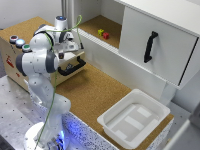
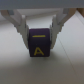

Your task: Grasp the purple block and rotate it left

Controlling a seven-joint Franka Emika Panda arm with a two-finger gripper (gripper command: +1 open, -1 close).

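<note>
Purple block [image 2: 41, 44] sits between the two fingers [image 2: 19, 22] of the end effector [image 2: 41, 29] in the wrist view, its yellow letter A and a yellow bar facing the camera; the pale fingers come down on either flank and appear to press against its sides, so I judge the end effector to be closed on the block, narrowed to its width. That side-on hold makes sense for the job: gripping two opposite faces lets a turn of the wrist carry the block round to the left without it slipping. The block seems to rest on a pale surface beneath, though whether it is lifted clear I cannot tell. In the exterior view the block itself shows between the fingers of the arm [image 1: 42, 55], which reaches over the open drawer [image 1: 70, 67] with the black handle at the exterior view's left of the cork-topped bench [image 1: 95, 90], so the block is probably in or just above that drawer. Elsewhere a white tray [image 1: 134, 117] lies near the bench's front edge, two small blocks, yellow [image 1: 100, 32] and red [image 1: 105, 35], rest in the cabinet recess, and the white cabinet door [image 1: 155, 42] carries a black handle. The grasp looks done; the rotation remains.
</note>
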